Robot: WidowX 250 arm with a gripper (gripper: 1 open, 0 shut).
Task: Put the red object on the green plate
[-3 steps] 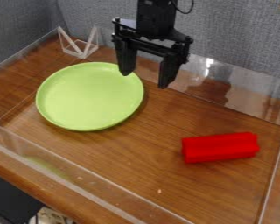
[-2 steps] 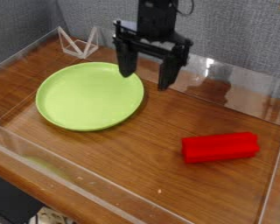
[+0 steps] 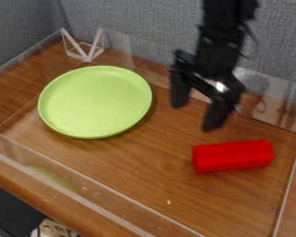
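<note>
Only one camera view here, looking down across a brown wooden tabletop [image 3: 138,167] boxed in by low clear plastic walls [image 3: 64,180]. At the back left corner a small white wire stand [image 3: 84,43] sits against the grey backdrop, well clear of everything else.

On to the green plate [image 3: 95,100]: it lies flat on the left half of the tabletop, and its smooth surface is bare, nothing in it.

The red object [image 3: 233,155] lies on its side on the wood at the right, well apart from the plate, with open tabletop between the two.

Now the hand [image 3: 198,105]: black, pointing straight down, it hangs just behind and above the red object, between it and the plate's right rim. Its two fingers [image 3: 179,91] are spread wide, released, gripping nothing and touching nothing.
</note>
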